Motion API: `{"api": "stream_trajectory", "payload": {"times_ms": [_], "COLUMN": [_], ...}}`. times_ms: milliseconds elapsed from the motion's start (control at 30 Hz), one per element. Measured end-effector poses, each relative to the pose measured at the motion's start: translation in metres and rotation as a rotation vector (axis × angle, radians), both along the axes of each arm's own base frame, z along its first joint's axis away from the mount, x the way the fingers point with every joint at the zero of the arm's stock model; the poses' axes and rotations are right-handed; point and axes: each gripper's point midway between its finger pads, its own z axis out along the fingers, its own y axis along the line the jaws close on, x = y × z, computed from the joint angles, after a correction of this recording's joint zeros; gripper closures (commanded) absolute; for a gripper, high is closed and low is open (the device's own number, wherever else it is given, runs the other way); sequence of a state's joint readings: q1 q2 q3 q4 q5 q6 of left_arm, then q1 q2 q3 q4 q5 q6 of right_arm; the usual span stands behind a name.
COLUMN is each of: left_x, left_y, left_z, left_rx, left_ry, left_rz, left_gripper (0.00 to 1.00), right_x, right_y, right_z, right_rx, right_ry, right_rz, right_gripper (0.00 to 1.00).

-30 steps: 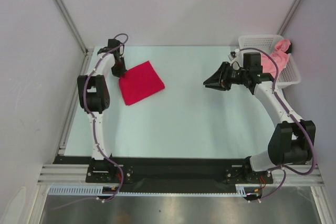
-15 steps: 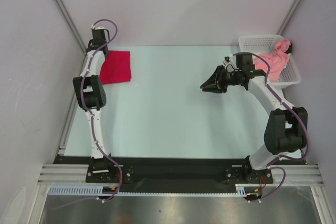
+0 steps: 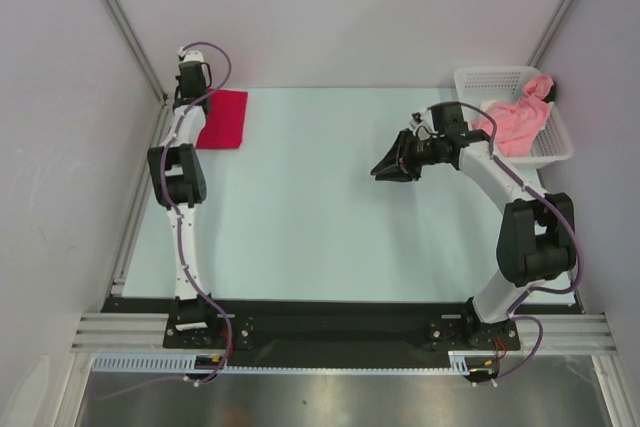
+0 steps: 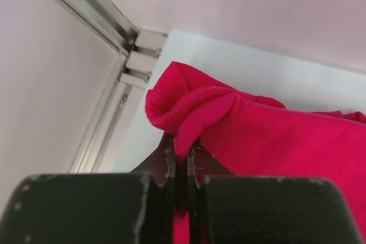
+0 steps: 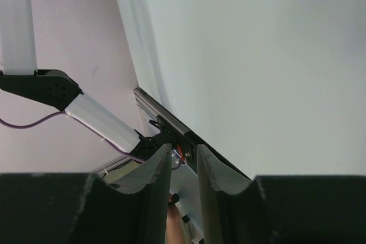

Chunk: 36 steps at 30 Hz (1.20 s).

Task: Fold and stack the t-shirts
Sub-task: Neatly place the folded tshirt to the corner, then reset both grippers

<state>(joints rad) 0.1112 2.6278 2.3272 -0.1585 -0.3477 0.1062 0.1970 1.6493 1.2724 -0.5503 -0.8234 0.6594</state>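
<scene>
The crimson red t-shirt [image 3: 222, 119] lies folded flat at the far left corner of the table. In the left wrist view a bunched edge of the red t-shirt [image 4: 269, 135] is pinched between my jaws. My left gripper [image 3: 198, 105] [image 4: 183, 151] is shut on that edge, close to the corner rails. The salmon pink t-shirt [image 3: 515, 122] hangs crumpled in and over the white mesh basket [image 3: 490, 75] at the far right. My right gripper [image 3: 384, 171] [image 5: 184, 155] hangs above the table left of the basket, jaws a narrow gap apart, holding nothing.
Aluminium rails [image 4: 123, 55] and the white side wall stand right beside the left gripper. The rear wall runs behind the table. The right arm's links [image 3: 500, 182] stretch from the near right edge toward the basket.
My left gripper has dragged the red t-shirt back and left into the far left corner. My right gripper has moved left, away from the basket, with its jaws about as far apart as before.
</scene>
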Motion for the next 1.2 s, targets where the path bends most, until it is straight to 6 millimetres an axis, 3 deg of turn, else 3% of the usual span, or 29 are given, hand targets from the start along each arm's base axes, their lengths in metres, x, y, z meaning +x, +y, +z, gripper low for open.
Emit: {"api": "stream_trajectory", "payload": {"times_ms": [267,333,367,467,567,700,800,933,967,1100,1200], "left_x": [0.011,0.012,0.013,0.015,0.016,0.015,-0.009,-0.060,-0.073,-0.155,-0.236], "left_y": [0.018,0.021,0.023,0.025,0.029,0.026,0.012,-0.040,-0.065,-0.194,-0.286], "left_z": [0.026,0.030,0.032,0.040,0.050,0.058,0.056,0.077,0.090,0.137,0.157], "left_rx": [0.033,0.039,0.047,0.061,0.072,0.076,0.058,0.006,-0.026,-0.210,-0.447], "left_ry": [-0.108,-0.129,-0.133,-0.161,-0.192,-0.204,-0.137,-0.073,-0.086,-0.119,-0.142], "left_rz": [0.039,0.047,0.047,0.055,0.076,0.086,0.082,0.018,-0.021,-0.266,-0.512], "left_gripper": [0.98,0.73,0.45,0.06,0.00,0.00,0.00,0.00,0.00,0.00,0.00], "right_x": [0.002,0.002,0.002,0.002,0.001,0.000,0.000,-0.007,-0.011,-0.038,-0.058], "right_y": [0.008,0.009,0.009,0.011,0.014,0.018,0.019,0.015,0.011,-0.009,-0.028], "right_z": [-0.002,-0.002,-0.002,-0.004,-0.005,-0.004,-0.003,0.010,0.015,0.026,0.012], "right_rx": [-0.008,-0.008,-0.008,-0.008,-0.010,-0.008,-0.007,-0.004,0.004,0.041,0.057], "right_ry": [0.016,0.016,0.020,0.032,0.038,0.037,0.033,-0.019,-0.045,-0.105,-0.095], "right_rz": [-0.004,-0.007,-0.009,-0.010,-0.006,0.001,-0.001,-0.019,-0.030,-0.108,-0.192], "right_gripper": [0.70,0.70,0.70,0.70,0.70,0.70,0.70,0.69,0.69,0.69,0.67]}}
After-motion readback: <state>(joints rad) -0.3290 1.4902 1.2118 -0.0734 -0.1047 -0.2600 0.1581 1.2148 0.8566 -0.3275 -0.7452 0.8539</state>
